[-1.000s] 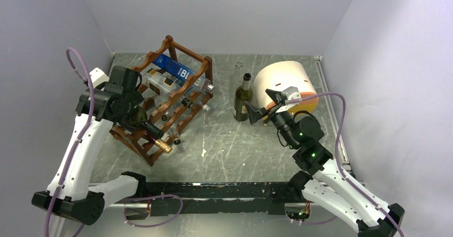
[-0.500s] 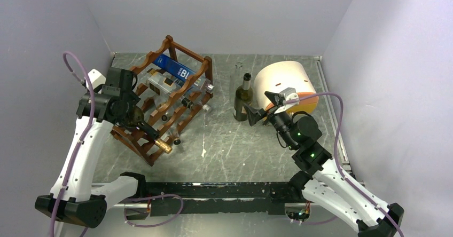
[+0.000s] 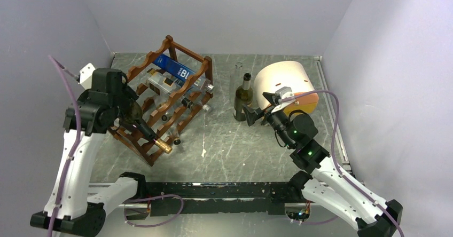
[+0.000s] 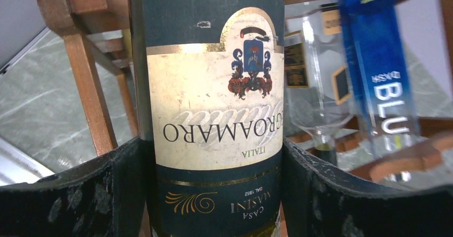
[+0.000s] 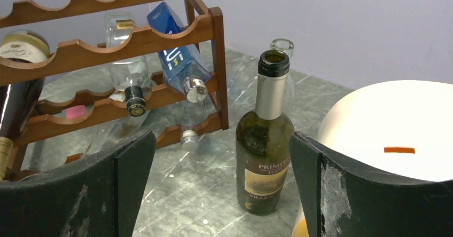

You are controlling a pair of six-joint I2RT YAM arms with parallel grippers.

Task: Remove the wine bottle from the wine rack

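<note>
The reddish-brown wooden wine rack (image 3: 189, 52) stands at the back left. A dark wine bottle (image 3: 152, 136) with a gold-capped neck lies in its lower front tier, neck pointing to the near right. My left gripper (image 3: 127, 115) is shut on the body of another, black-necked bottle at the rack's left side. In the left wrist view the bottle's cream and dark blue label (image 4: 213, 114) fills the space between both fingers of that gripper (image 4: 213, 194), which press its sides. My right gripper (image 3: 255, 112) is open and empty beside a standing green bottle (image 3: 244, 98).
A blue bottle (image 3: 173, 69) and clear bottles (image 5: 128, 71) lie in the rack's upper tiers. The open green bottle (image 5: 265, 157) stands in my right fingers' line of sight, beside the cream-and-orange drum box (image 3: 286, 82). The purple walls are close on the left, back and right.
The left arm's wrist and elbow have swung left and the gripper has shut on the black-necked bottle; the other bottle's gold neck has hardly shifted. The right gripper has edged slightly left.
</note>
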